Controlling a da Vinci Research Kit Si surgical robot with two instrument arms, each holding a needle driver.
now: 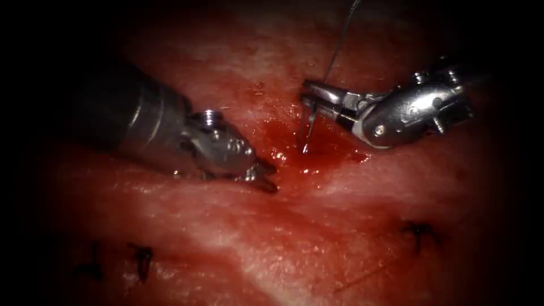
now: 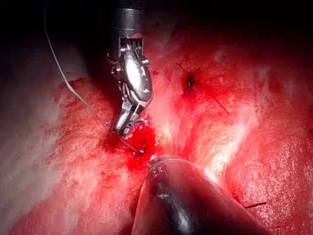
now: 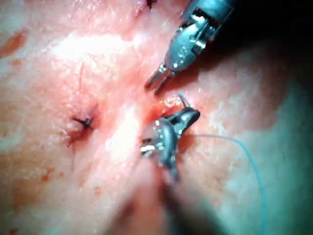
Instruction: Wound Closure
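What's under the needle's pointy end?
The right pincer holds the needle, whose tip meets red fluid pooled on the tissue. Whatever lies beneath the fluid is covered.

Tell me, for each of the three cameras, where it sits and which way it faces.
Endoscope view: above and in front of the red tissue, looking down at the cut; left tool empty, right tool holding the curved steel needle near its rear end, tip at the red fluid.
Left wrist view: rides the left arm, looking along its dark shaft toward the right tool.
Right wrist view: rides the right arm, looking at its own jaws; the left tool opposite.
Shared: needle, thin pale thread, right tool.
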